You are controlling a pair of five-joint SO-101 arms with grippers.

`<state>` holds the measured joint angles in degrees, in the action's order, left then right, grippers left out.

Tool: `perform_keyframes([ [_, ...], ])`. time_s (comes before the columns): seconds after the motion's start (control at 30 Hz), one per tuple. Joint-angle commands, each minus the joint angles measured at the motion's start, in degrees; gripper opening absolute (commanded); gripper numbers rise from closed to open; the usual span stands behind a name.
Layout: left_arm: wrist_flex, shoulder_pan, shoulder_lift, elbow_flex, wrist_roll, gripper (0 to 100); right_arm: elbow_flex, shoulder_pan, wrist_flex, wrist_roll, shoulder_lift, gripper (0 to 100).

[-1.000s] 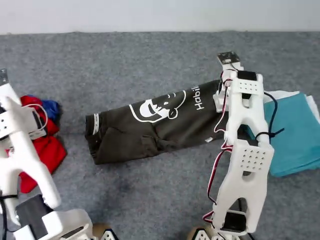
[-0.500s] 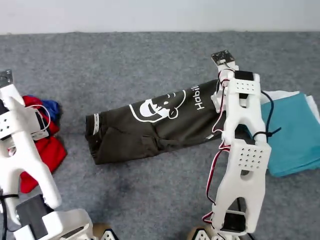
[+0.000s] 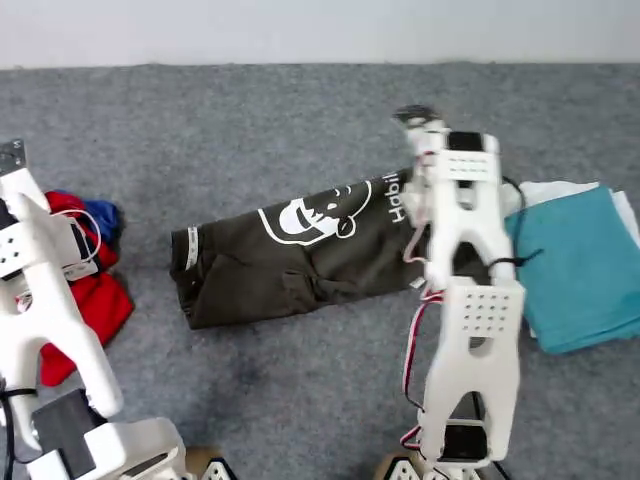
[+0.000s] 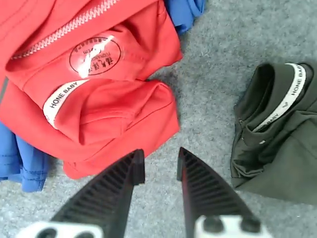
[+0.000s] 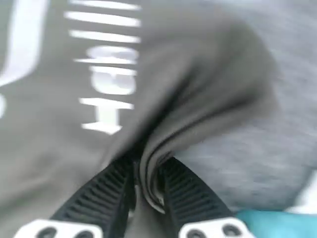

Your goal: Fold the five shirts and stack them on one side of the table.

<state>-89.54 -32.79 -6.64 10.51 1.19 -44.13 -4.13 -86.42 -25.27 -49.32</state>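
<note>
A dark olive shirt (image 3: 300,262) with white print lies lengthwise across the middle of the grey table. My right gripper (image 5: 147,181) is shut on a raised fold of the dark shirt (image 5: 163,99) at the end nearest the teal shirt; the right arm (image 3: 462,200) covers that end from above. A folded teal shirt (image 3: 585,270) lies at the right on a white one (image 3: 555,188). At the left lie a crumpled red shirt (image 4: 99,94) and a blue shirt (image 4: 184,11). My left gripper (image 4: 158,166) hovers open just beside the red shirt, holding nothing.
The left arm (image 3: 40,280) stands over the red shirt (image 3: 95,300) and blue shirt (image 3: 103,217) at the table's left edge. The dark shirt's collar (image 4: 277,114) lies close to the left gripper. Bare grey table (image 3: 250,120) stretches behind and in front of the dark shirt.
The right arm has swung leftward over the dark shirt, and its gripper has closed on the end of the shirt. The left arm has hardly moved.
</note>
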Motion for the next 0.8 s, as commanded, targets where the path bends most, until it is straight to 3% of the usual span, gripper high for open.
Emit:
perform_keyframes([
  [0.0, -0.35, 0.18, -2.81, -0.31, -0.09, 12, -6.33, -6.90, -8.31, -0.26, 5.85, 1.0],
  [0.33, -0.26, -3.69, -2.46, -0.57, -0.18, 12, -13.54, -24.31, -16.04, 5.63, 6.73, 1.0],
  [0.53, 1.32, -7.12, -2.37, -0.31, -0.18, 12, -15.03, -34.07, -14.29, 6.24, 4.97, 1.0],
  [0.77, 1.32, -7.65, -2.37, -0.31, -0.18, 12, -15.03, -39.96, -7.52, 6.33, 1.27, 1.0],
])
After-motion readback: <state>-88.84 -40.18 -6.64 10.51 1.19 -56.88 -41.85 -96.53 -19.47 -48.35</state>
